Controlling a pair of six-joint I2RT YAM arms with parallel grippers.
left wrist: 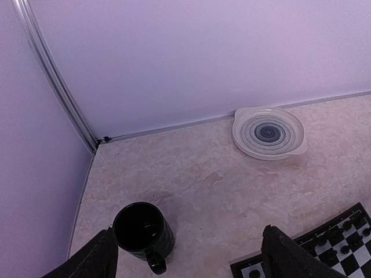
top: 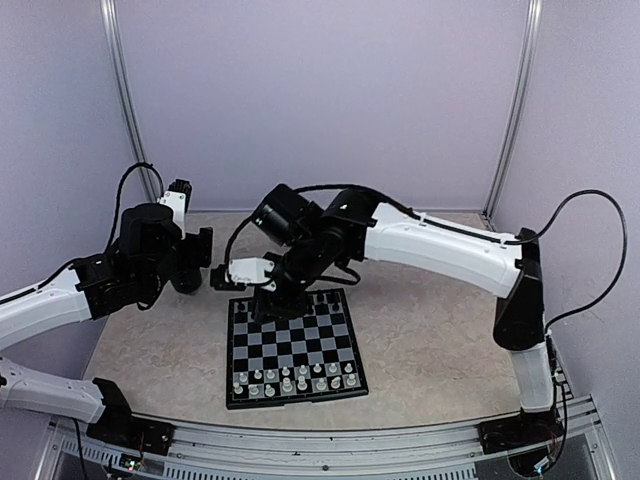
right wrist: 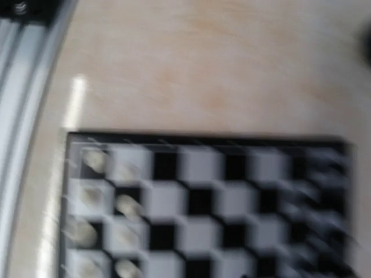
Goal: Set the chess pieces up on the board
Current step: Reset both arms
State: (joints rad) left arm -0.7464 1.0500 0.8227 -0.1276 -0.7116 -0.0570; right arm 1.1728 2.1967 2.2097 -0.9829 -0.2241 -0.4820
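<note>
The board (top: 300, 345) lies in the middle of the table. White chess pieces (top: 292, 380) stand in two rows along its near edge. Black chess pieces (top: 335, 298) stand along its far edge, partly hidden by my right arm. My right gripper (top: 262, 303) moves high over the board's far left corner; its jaws do not show clearly. The blurred right wrist view shows the board (right wrist: 232, 191) and white pieces (right wrist: 93, 200), no fingers. My left gripper (left wrist: 189, 231) is open and empty, left of the board (left wrist: 333, 246), above bare table.
A black cup (left wrist: 142, 233) stands close by my left finger (left wrist: 95, 258). A round ridged plate (left wrist: 268, 132) sits near the back wall. The left wall and a corner post (left wrist: 55, 81) are close to the cup.
</note>
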